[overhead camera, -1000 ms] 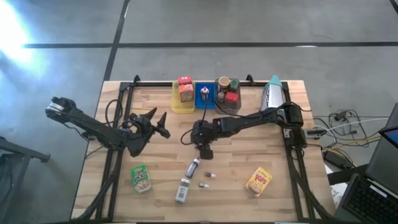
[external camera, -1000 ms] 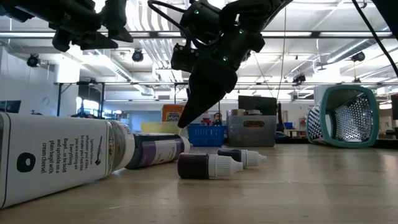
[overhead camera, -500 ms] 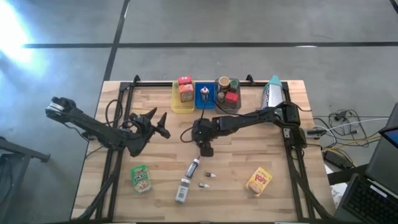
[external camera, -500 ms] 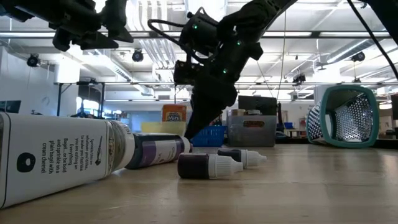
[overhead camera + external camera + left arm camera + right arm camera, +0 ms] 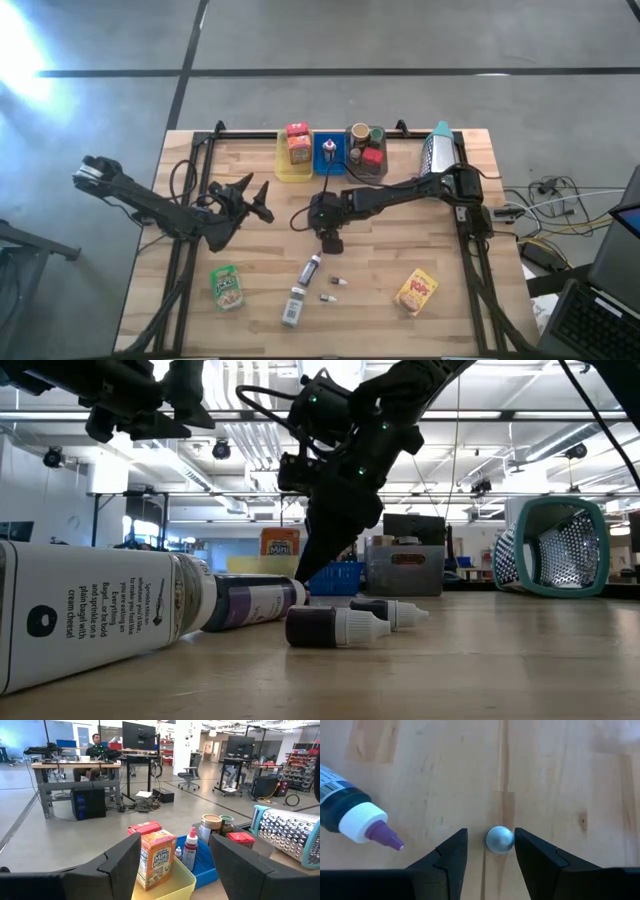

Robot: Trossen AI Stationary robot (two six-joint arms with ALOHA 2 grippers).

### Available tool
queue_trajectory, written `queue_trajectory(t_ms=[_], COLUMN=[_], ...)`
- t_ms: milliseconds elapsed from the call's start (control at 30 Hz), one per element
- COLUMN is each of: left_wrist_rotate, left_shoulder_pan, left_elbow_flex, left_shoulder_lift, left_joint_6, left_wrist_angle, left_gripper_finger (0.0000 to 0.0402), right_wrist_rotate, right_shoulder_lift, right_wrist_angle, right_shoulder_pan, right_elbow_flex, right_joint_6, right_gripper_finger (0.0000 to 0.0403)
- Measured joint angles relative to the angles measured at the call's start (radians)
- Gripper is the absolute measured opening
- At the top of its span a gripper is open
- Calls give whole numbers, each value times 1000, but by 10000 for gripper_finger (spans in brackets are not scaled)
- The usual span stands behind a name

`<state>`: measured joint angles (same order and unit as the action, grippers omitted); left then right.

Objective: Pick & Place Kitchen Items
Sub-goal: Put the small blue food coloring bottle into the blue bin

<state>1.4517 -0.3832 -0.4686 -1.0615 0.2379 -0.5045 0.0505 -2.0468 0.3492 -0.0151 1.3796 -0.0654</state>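
Pointing down at the middle of the table (image 5: 400,255), the right gripper (image 5: 330,241) is hanging just above the wood, its fingers (image 5: 445,857) parted a little way and holding nothing. Between the fingertips the right wrist view is showing a small silvery ball (image 5: 499,839) lying on the boards — what it is I cannot say, and it is too small to make out from above. Just beside it a slim dark bottle (image 5: 311,268) is lying on its side, its white collar and purple tip pointing toward the gripper.

Nearer the front edge, a larger white-labelled bottle (image 5: 292,306) is lying flat, with two tiny vials (image 5: 338,281) close by; a green pouch (image 5: 227,286) is resting toward the left and a yellow pouch (image 5: 416,291) toward the right.

At the back edge, a yellow tray (image 5: 291,168) is holding an orange snack box (image 5: 299,149) and a red box (image 5: 297,130); a blue tray (image 5: 329,152) is carrying a small red-capped bottle (image 5: 190,849); a grey tray (image 5: 366,168) is holding a brown cup (image 5: 359,133) and small jars. A metal grater (image 5: 437,150) is lying to their right.

The left gripper (image 5: 255,200) is waiting over the table's left side, spread wide and empty — facing the trays.
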Motion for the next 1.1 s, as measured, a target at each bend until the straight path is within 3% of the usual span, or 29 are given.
queue_trajectory(t_ms=[633,1100], left_wrist_rotate=[-16,-22], left_shoulder_pan=[0,0], left_elbow_flex=[0,0], left_shoulder_lift=[0,0], left_joint_6=[1,2], left_wrist_angle=[1,7], left_gripper_finger=[243,243], right_wrist_rotate=[0,2], right_shoulder_lift=[1,15], right_wrist_angle=[-12,24], right_shoulder_pan=[-1,-11], right_elbow_flex=[1,1], right_joint_6=[-1,-24], right_gripper_finger=[54,54])
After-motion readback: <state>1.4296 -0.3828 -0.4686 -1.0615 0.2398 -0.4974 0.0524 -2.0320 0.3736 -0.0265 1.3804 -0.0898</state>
